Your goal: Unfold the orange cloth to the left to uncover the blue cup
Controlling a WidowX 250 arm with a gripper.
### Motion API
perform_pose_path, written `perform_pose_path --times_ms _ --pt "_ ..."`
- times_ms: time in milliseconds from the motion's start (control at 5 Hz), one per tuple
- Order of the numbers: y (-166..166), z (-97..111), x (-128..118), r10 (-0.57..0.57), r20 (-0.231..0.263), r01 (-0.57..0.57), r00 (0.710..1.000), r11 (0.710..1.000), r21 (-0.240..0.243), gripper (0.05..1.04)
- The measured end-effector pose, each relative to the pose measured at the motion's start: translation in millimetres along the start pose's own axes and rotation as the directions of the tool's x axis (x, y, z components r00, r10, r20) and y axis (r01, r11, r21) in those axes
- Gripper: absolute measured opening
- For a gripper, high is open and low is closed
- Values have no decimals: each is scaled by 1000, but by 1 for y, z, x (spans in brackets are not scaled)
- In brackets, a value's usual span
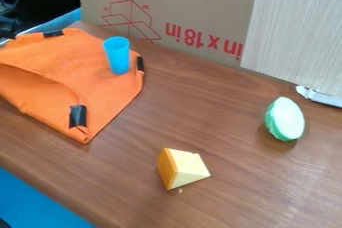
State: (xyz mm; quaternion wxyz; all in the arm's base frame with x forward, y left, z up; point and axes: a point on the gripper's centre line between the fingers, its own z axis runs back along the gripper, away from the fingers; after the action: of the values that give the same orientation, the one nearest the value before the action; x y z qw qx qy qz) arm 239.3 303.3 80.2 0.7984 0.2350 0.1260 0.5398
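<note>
The black pincer (8,28) is sitting at the left edge, beside the far left part of the orange cloth (100,92); I cannot tell how far open it is, or whether it is gripping anything. The cloth is lying on the brown table (220,122), with a loose fold running across its left part; black strips are marking its corners, and those are probably offering firmer holds than the soft middle. The blue cup (117,57) is standing upright on the cloth, near its right corner; any handling of the cloth is therefore calling for a slow, low motion, since a quick tug is risking a tipped cup. The yellow wedge (184,168) and the pale green piece (286,119) are resting well apart from the cloth, the wedge nearer the front edge; the cardboard (200,2) is standing behind.
</note>
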Motion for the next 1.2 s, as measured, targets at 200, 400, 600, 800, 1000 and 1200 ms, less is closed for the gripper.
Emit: perform_pose_path --times_ms 200,400,600,800,1000,1200 --pt "5 4 0 38 -21 -38 999 999 22 800" --pt "7 1 1 7 -63 -10 998 999 -35 998" --pt "3 5 -2 -121 -68 109 990 982 -151 1000" --pt "20 33 -16 -153 -110 118 982 954 -274 1000" --pt "10 52 -42 -367 -57 304 929 840 -450 999" --pt "10 56 -43 -367 -45 308 929 836 -455 999"
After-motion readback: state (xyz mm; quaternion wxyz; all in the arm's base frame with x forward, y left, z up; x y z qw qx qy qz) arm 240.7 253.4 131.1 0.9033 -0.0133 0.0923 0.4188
